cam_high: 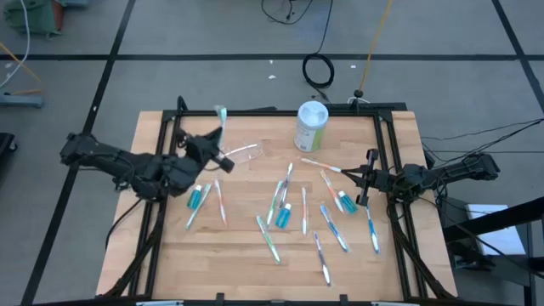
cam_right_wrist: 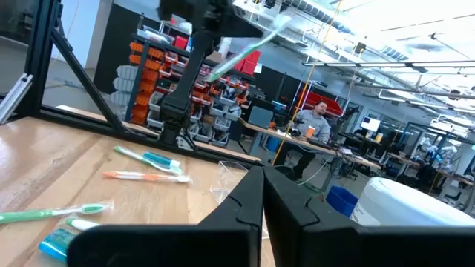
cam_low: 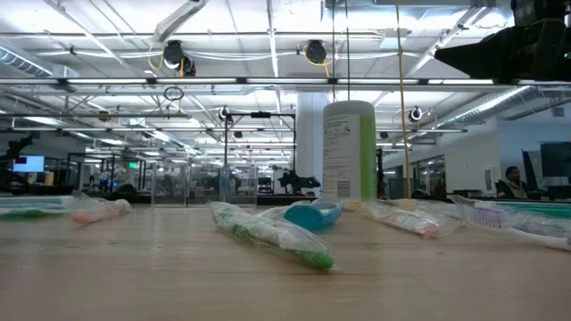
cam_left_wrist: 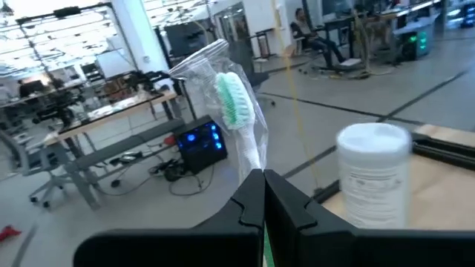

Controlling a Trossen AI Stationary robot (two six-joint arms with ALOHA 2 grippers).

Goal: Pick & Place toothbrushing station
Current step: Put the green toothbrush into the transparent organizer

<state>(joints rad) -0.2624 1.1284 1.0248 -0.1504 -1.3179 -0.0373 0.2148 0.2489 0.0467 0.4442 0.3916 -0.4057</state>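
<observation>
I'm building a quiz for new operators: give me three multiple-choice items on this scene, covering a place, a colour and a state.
1. Where does the canister stand?
A. At the table's back edge, between the arms
B. At the front edge
C. On the floor

2. What colour are the bristles of the toothbrush at the left gripper?
A. Red
B. Green
C. Black

3. What is the left gripper's state?
A. Open over the canister
B. Shut on nothing
C. Shut on the toothbrush

Key:
1 A, since the high view shows it upright by the back rail.
2 B, since the left wrist view shows green bristles inside the clear wrapper.
3 C, since the fingers meet around the wrapped handle.
</observation>
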